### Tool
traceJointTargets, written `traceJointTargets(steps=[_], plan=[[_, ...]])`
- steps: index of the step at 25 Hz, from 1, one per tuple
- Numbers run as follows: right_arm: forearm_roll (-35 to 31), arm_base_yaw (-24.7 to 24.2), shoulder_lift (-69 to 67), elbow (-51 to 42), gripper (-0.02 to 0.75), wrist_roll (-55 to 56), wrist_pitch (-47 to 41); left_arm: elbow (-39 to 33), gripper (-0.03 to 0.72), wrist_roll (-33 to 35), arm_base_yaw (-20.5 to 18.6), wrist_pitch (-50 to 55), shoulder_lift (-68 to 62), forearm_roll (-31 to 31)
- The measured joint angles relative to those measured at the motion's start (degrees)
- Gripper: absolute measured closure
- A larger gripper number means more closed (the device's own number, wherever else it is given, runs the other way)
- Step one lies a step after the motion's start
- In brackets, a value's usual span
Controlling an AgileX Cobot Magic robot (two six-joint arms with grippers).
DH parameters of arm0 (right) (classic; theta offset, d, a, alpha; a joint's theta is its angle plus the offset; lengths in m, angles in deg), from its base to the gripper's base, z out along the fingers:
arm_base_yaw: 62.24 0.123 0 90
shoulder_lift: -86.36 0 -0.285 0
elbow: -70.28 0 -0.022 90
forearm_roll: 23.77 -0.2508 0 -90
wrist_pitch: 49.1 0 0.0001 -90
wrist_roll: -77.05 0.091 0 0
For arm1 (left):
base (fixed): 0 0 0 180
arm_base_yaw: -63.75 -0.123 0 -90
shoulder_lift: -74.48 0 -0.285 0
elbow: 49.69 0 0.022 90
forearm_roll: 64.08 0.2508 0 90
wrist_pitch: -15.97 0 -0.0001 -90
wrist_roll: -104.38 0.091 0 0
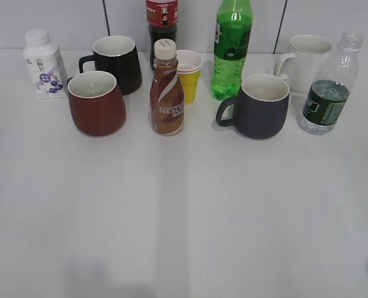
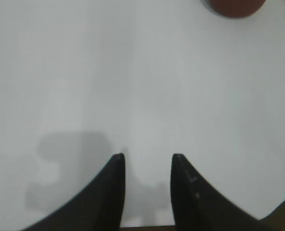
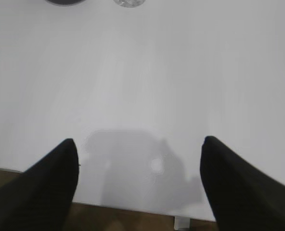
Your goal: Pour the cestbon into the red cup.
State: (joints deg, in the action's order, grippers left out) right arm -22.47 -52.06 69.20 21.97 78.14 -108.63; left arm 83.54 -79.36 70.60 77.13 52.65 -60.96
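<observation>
The cestbon bottle (image 1: 329, 93), clear with a dark green label, stands upright at the far right of the table; its base shows at the top of the right wrist view (image 3: 129, 2). The red cup (image 1: 96, 103) stands at the left, white inside; its bottom edge shows in the left wrist view (image 2: 236, 7). Neither gripper shows in the exterior view. My left gripper (image 2: 148, 157) is open and empty over bare table near the front edge. My right gripper (image 3: 139, 143) is wide open and empty, also near the front edge, far from the bottle.
A black mug (image 1: 115, 62), a Nescafe bottle (image 1: 166, 90), yellow paper cups (image 1: 189, 74), a green soda bottle (image 1: 232, 49), a dark blue-grey mug (image 1: 262, 107), a white mug (image 1: 308, 61), a milk bottle (image 1: 44, 64) and a cola bottle (image 1: 161, 25) line the back.
</observation>
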Motion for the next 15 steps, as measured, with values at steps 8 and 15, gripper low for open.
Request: traceJointTargets(steps=[8,15], plan=[[-0.1,-0.6,0.0,0.0,0.148,0.0,0.0,0.0,0.442,0.0,-3.4,-0.1,5.0,0.0],[-0.1,-8.0,1.8,0.0,0.148,0.0,0.0,0.0,0.442,0.0,-8.0,-0.1,12.1,0.1]])
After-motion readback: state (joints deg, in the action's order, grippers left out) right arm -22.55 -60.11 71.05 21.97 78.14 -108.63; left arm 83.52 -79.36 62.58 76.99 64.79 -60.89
